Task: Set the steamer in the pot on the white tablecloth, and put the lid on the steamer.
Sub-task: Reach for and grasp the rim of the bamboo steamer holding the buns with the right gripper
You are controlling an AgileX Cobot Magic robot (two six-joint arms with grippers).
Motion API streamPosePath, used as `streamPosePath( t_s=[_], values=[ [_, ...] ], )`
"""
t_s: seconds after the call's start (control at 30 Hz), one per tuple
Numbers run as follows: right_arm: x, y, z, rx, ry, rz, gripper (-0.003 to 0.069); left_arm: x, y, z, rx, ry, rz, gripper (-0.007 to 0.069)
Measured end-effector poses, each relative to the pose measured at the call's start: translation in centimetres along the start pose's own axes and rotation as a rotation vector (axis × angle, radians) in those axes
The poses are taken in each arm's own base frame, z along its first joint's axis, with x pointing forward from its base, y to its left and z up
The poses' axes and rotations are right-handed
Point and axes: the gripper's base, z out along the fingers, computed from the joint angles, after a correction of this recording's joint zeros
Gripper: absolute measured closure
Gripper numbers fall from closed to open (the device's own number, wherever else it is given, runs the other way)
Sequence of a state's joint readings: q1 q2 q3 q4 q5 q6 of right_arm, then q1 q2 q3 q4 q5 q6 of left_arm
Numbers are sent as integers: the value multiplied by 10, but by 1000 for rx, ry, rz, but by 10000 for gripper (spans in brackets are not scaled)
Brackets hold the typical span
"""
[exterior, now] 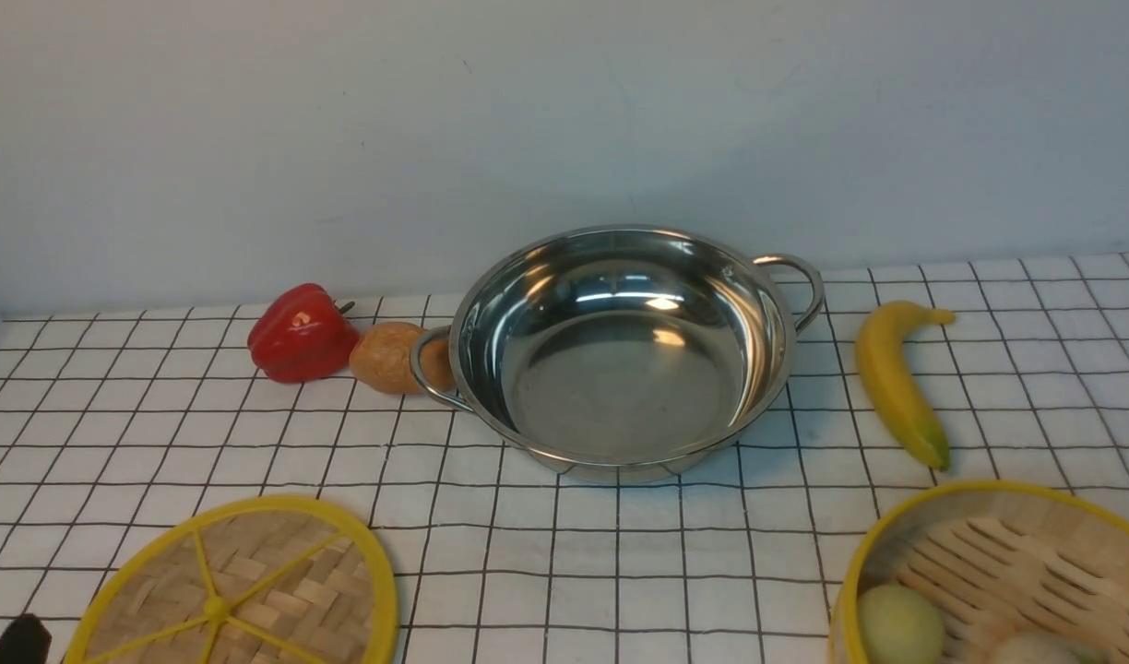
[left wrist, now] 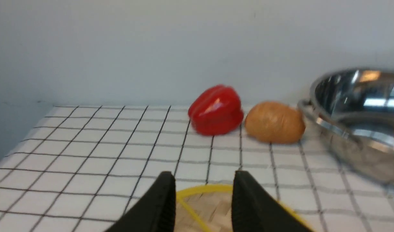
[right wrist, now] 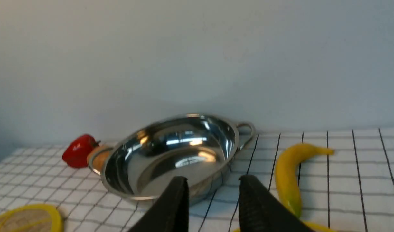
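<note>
**Left tool** (left wrist: pixel 204 180): jaws apart, nothing between them. Seen at the lower centre of the left wrist view, held up short of the lid (left wrist: pixel 200 206) without touching it.

**Right tool** (right wrist: pixel 213 183): jaws apart, empty. Seen at the lower centre of the right wrist view, facing the pot (right wrist: pixel 171 154). A yellow arc at that view's bottom edge is probably the steamer's rim.

**Lid** (exterior: pixel 237 590): flat on the cloth (exterior: pixel 620 553), lower left of the front view. Not on the steamer.

**Steamer** (exterior: pixel 1016 563): lower right of the front view, cut by the frame edge, resting on the cloth. One pale green bun (exterior: pixel 897 625) shows inside; a second is only partly in frame. Well apart from the lid, near the pot but outside it.

**Pot**: centre of the front view, on the cloth, upright, empty, both loop handles free.

**Other stock on the bench**: red pepper (exterior: pixel 299 334) at left of centre; brown potato (exterior: pixel 389 358) just beside it and touching the pot's left handle; banana (exterior: pixel 892 383) right of the pot, between pot and steamer.

**Progress**: judged nil.
- Pot on the cloth: in place.
- Steamer into pot: not done, not yet gripped.
- Lid onto steamer: not done, not yet gripped.

**Order**: the steamer goes first, and the right tool is nearest. The lid follows, with the left tool.
</note>
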State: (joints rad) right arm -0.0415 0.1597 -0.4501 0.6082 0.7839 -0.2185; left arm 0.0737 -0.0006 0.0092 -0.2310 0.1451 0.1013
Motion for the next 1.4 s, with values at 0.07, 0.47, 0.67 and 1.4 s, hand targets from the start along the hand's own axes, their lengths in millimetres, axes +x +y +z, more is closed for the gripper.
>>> streamPosePath(
  t_s=[0.07, 0.47, 0.67, 1.4],
  values=[
    [3, -4, 7, 27, 81, -16, 416, -6, 0, 0, 1, -64, -75, 382],
    [-36, -19, 40, 191, 339, -88, 416, -17, -1, -2, 27, -115, -359, 382],
    [-38, -35, 70, 244, 534, -87, 416, -66, -24, -4, 130, 150, -278, 382],
    [1, -94, 159, 461, 1146, -67, 310, -124, -33, 14, 159, 635, 78, 382]
  ],
)
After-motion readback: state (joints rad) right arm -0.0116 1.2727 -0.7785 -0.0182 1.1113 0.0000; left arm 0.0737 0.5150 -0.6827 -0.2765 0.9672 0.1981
